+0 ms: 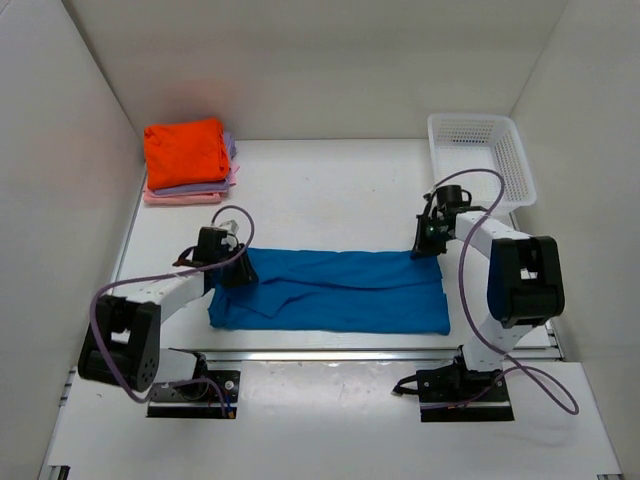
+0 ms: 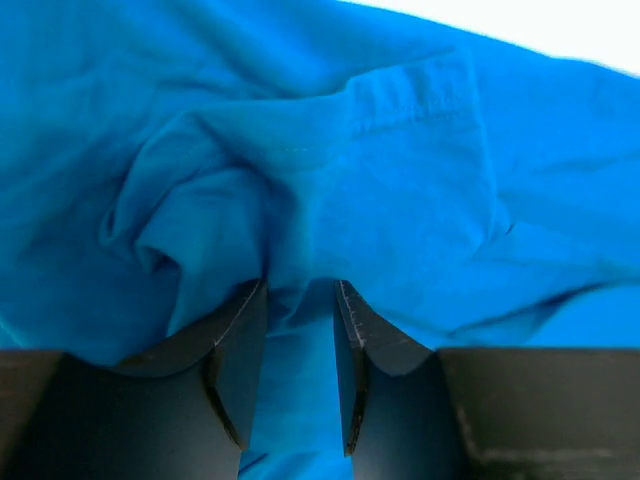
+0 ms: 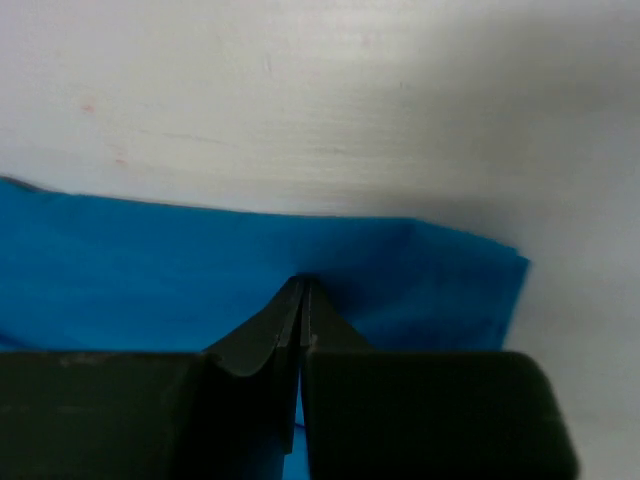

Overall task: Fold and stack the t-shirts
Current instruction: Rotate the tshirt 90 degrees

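The counter (image 1: 330, 190) is white and plain, closed by white walls (image 1: 300, 60) at the back and on both sides. In its far left corner stands a neat stack: the orange t-shirt (image 1: 185, 150) on top, the lavender t-shirt (image 1: 228, 170) under it, and the pink t-shirt (image 1: 180, 197) at the bottom. I judge these three as finished.

The blue t-shirt (image 1: 340, 290) is the one in work. It lies near the front edge, between my two arms, as a long band from left to right. It looks folded once along its length, so it needs more folds before it can go on the stack.

The left tool (image 1: 243, 272) is part open around a bunched fold at the shirt's left end; in the left wrist view the cloth fills the gap between the fingers. The right tool (image 1: 420, 250) is clenched at the far right corner. Its tips meet on the cloth edge, and a thin blue line shows between the fingers, so I believe it pinches one layer there.

For moving, the middle and back of the counter are bare, which gives good room to bring one end over the other. The basket (image 1: 520, 165) stands just behind the right arm, so I must watch it when lifting. The left wall is near the stack, so the approach there is narrow.
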